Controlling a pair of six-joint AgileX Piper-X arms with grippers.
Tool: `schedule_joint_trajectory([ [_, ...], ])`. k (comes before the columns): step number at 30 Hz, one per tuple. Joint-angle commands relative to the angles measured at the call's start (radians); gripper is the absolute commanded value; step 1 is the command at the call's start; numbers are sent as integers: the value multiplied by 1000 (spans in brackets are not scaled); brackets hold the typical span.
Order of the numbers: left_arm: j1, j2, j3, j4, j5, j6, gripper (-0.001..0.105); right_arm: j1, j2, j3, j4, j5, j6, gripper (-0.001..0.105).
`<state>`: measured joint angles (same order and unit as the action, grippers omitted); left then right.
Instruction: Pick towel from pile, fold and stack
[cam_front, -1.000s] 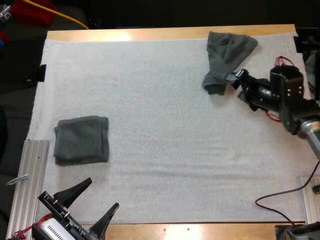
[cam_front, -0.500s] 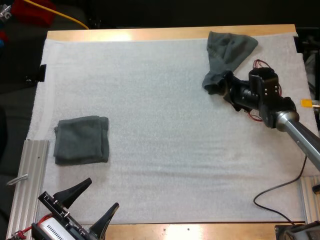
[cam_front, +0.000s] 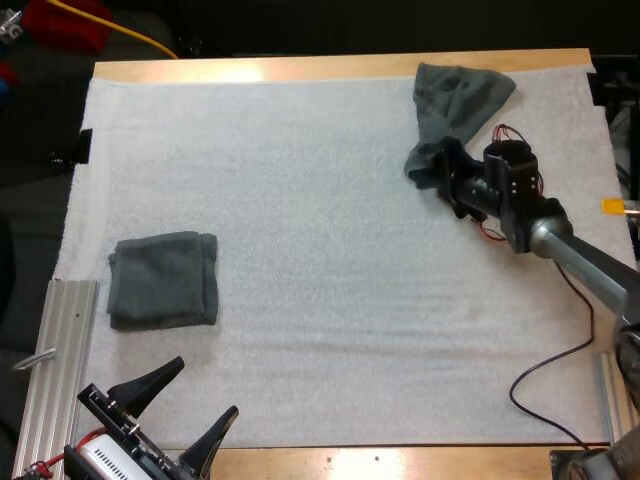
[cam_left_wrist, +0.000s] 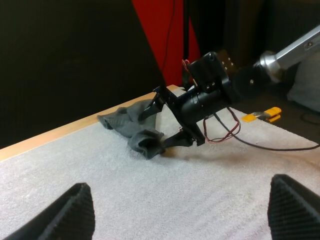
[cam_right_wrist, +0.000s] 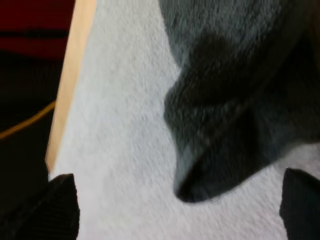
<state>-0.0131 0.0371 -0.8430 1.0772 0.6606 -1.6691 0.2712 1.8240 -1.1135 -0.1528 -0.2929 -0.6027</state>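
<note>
A crumpled dark grey-green towel (cam_front: 457, 105) lies at the mat's far right, its lower end bunched toward the middle. My right gripper (cam_front: 444, 172) is at that bunched end. From its wrist the fingers (cam_right_wrist: 62, 205) stand wide apart, open, and the towel's rounded tip (cam_right_wrist: 225, 125) lies just ahead between them, not pressed. A folded towel (cam_front: 163, 280) rests at the mat's left. My left gripper (cam_front: 186, 404) hovers at the near left edge, open, fingers (cam_left_wrist: 75, 210) spread with nothing between them. From the left wrist, the crumpled towel (cam_left_wrist: 131, 127) lies far off with the right arm's gripper (cam_left_wrist: 167, 120) at it.
The white mat (cam_front: 330, 260) covers most of the wooden table (cam_front: 340, 68). An aluminium rail (cam_front: 60, 340) runs along the near left, another (cam_front: 612, 400) at the near right. A black cable (cam_front: 550, 380) loops over the mat's near right corner.
My right arm has swung left and forward, bringing its gripper from beside the crumpled towel up to its bunched lower end. The left arm and both towels have stayed still.
</note>
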Motion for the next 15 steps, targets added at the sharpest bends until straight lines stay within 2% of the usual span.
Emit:
schedule_joint_trajectory([
  [1, -4, 5, -5, 2, 5, -9, 69, 2, 13, -9, -41, 9, 13, 79],
  [5, -4, 5, -5, 2, 5, -9, 69, 2, 51, -24, -61, 28, 34, 79],
  [12, -4, 5, -5, 2, 5, -9, 69, 2, 132, -132, -58, 25, 34, 79],
  [15, -4, 5, -5, 2, 5, -9, 69, 2, 159, -173, -33, 27, 37, 73],
])
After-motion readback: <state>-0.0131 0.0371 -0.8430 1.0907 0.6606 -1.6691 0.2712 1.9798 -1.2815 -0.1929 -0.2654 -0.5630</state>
